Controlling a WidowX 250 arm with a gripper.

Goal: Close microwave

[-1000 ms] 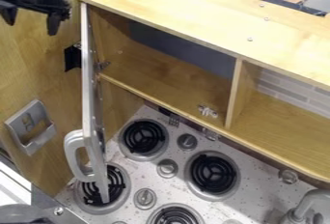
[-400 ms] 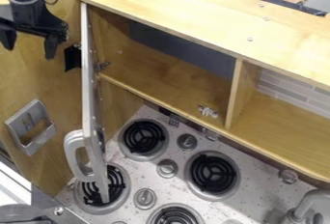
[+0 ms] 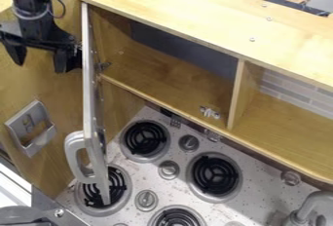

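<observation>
Gripper [image 3: 40,65] is lower in the camera view than in both earlier frames, net shift toward 6 o'clock; microwave door [image 3: 92,103] hasn't budged. Clock refs: 12 = top of view.

Camera view: gripper hangs in the 10 o'clock area, on the door's outer side, up near the hinge end. Fingers wide apart, nothing between them. Finger on the 3 o'clock side is just beside the door panel; can't tell if it touches. Door stands open, seen nearly edge-on, long axis 12 to just short of 6. Door handle [image 3: 73,158] sits at 7–8 o'clock in view, over the stove burner [image 3: 121,186] side. From gripper, handle is well off toward 5–6 o'clock; panel is close at 3. Microwave cavity [image 3: 169,74] opens beyond the panel, 3–4 o'clock from gripper.

Key relation: gripper's already on the push side. Next move probably wants to go toward 5–6, then push the free end toward 3 and round to 2. Pushing this near the hinge gives poor leverage, could jam.
</observation>
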